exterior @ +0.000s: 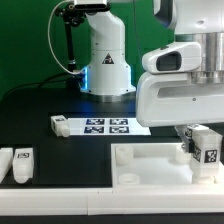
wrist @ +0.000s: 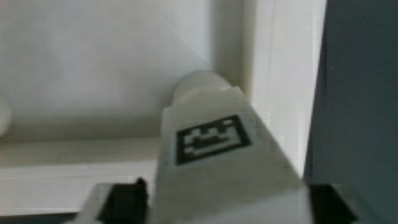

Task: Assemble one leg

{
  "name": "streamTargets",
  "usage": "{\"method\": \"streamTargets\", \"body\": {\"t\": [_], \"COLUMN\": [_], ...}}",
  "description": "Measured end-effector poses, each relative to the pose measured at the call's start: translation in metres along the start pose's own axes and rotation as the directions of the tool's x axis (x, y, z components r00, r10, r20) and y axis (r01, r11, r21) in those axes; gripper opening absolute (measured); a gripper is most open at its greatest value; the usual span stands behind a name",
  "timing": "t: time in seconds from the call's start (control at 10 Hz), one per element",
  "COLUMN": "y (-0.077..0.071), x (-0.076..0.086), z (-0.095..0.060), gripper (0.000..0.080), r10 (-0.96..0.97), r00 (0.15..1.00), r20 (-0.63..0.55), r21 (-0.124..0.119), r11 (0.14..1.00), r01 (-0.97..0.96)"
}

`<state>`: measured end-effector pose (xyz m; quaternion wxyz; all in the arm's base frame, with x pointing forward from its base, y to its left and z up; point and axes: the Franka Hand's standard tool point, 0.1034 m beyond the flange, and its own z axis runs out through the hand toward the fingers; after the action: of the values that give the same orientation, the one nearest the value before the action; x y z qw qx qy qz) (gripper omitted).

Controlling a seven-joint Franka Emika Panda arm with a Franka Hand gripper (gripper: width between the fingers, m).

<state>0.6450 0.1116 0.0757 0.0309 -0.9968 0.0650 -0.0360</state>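
My gripper is shut on a leg, a small white block with a black-and-white tag, and holds it over the right end of the large white panel. In the wrist view the leg fills the space between my dark fingers, its far end close to the panel's raised rim; I cannot tell whether it touches. Three more legs lie on the black table at the exterior view's left.
The marker board lies behind the panel, in front of the arm's white base. A round socket shows on the panel's near edge. The table's pale front edge runs along the bottom of the exterior view.
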Motion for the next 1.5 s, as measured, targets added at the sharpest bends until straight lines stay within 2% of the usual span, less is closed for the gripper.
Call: {"method": "streamTargets", "body": {"t": [0.2, 0.4, 0.5, 0.6, 0.7, 0.8, 0.9, 1.0, 1.1, 1.2, 1.3, 1.4, 1.5], "y": [0.002, 0.003, 0.004, 0.006, 0.010, 0.014, 0.014, 0.014, 0.014, 0.012, 0.004, -0.003, -0.009], "x": [0.002, 0.001, 0.001, 0.001, 0.002, 0.001, 0.001, 0.001, 0.001, 0.001, -0.001, -0.004, -0.008], "z": [0.000, 0.001, 0.001, 0.001, 0.002, 0.002, 0.002, 0.002, 0.002, 0.002, 0.002, 0.003, 0.003], "gripper": [0.0284, 0.0284, 0.0284, 0.0284, 0.0284, 0.0285, 0.0285, 0.0305, 0.0497, 0.0497, 0.0618, 0.0618, 0.0643], "r10": [0.097, 0.369, 0.511, 0.659, 0.810, 0.883, 0.910, 0.912, 0.903, 0.890, 0.812, 0.639, 0.467], "r00": [0.995, 0.929, 0.860, 0.752, 0.584, 0.463, 0.407, 0.403, 0.424, 0.449, 0.582, 0.768, 0.882], "r20": [0.000, -0.006, -0.007, 0.003, 0.045, 0.074, 0.080, 0.078, 0.078, 0.074, 0.048, 0.041, 0.062], "r21": [-0.001, -0.004, -0.009, -0.005, 0.015, 0.015, 0.011, 0.011, 0.013, 0.013, 0.007, 0.005, 0.000], "r11": [0.995, 0.929, 0.860, 0.752, 0.584, 0.463, 0.407, 0.404, 0.424, 0.450, 0.582, 0.768, 0.884], "r01": [-0.097, -0.369, -0.511, -0.659, -0.811, -0.886, -0.913, -0.915, -0.906, -0.893, -0.813, -0.640, -0.468]}}
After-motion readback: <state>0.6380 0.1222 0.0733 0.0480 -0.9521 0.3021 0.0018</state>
